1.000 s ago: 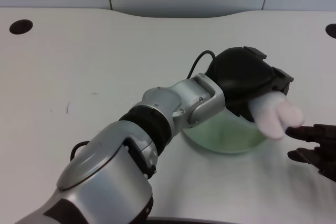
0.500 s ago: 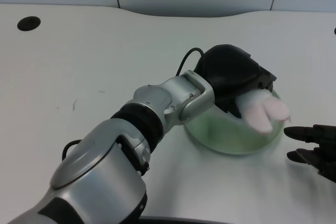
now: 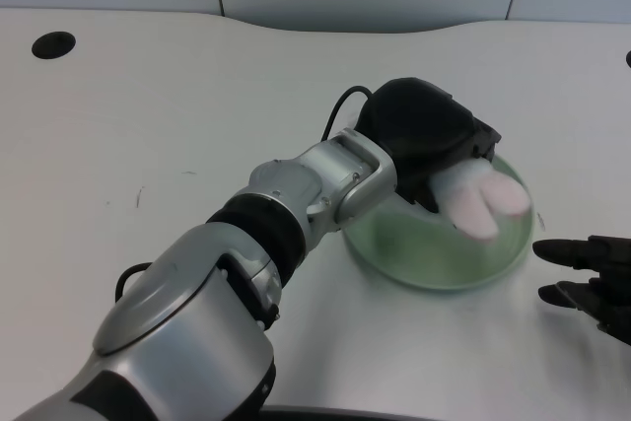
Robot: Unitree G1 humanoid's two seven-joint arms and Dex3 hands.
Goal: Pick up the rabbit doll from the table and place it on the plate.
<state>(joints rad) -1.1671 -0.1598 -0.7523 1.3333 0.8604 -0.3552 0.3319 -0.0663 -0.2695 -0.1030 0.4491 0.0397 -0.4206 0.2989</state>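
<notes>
Left hand [image 3: 426,142] gripping rabbit doll [image 3: 476,201], now lower, seemingly over plate [image 3: 434,263]

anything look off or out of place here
Nothing stands out. The left hand holds the rabbit doll over the green plate, which sits flat on the white table. No spill or damage shows.

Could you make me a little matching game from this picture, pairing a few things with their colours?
Things:
1. rabbit doll
2. plate
3. left hand
4. table

Colours:
a. black
b. white
c. pale pink and white
d. clear green

Pairs: 1-c, 2-d, 3-a, 4-b
</notes>
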